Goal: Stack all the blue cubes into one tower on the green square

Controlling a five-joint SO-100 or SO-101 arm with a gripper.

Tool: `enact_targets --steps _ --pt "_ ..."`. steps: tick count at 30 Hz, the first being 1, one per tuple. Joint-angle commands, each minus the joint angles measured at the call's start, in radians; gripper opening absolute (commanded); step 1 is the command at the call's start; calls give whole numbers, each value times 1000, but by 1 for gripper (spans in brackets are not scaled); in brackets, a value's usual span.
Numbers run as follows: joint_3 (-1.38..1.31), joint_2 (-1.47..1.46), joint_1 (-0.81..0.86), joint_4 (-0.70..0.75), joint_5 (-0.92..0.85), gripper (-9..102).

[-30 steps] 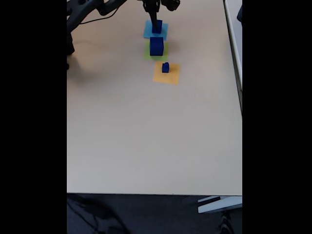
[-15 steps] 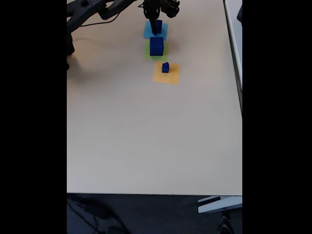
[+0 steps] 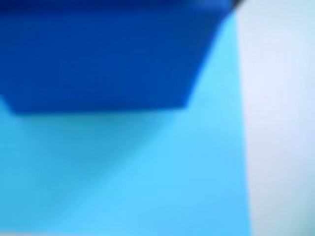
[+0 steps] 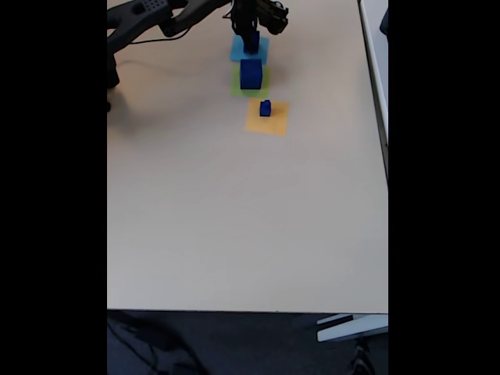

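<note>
**Base cube in place, two cubes yet to stack**

In the fixed view we see three paper squares in a row at the far end of the table [image 4: 234,219]. On the green square [image 4: 236,87], in the middle, stands the large blue cube [image 4: 251,73], so the tower's base looks set. Nothing sits on top of it yet.

The medium blue cube [image 4: 251,43] rests on the light-blue square [image 4: 262,53], just beyond the green one. The gripper [image 4: 250,33] is down at that cube, the dark arm [image 4: 156,16] reaching in from the far left. In the wrist view the cube [image 3: 103,54] sits very close and blurred, at the top, with the light-blue paper [image 3: 147,172] below it. We cannot tell whether the jaws are closed on it or merely around it.

The small blue cube [image 4: 266,108] waits on the orange square [image 4: 266,121], nearest to us, well apart from the gripper.

We judge one of three placements done: the medium cube must go onto the large one, then the small on top.
</note>
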Motion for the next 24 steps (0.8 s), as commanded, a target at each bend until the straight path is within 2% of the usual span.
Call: enact_targets --steps 1,13,24 --pt "-61 52 15 6 -26 0" --pt "-41 233 51 127 -120 0" --pt "322 637 153 140 -302 0"
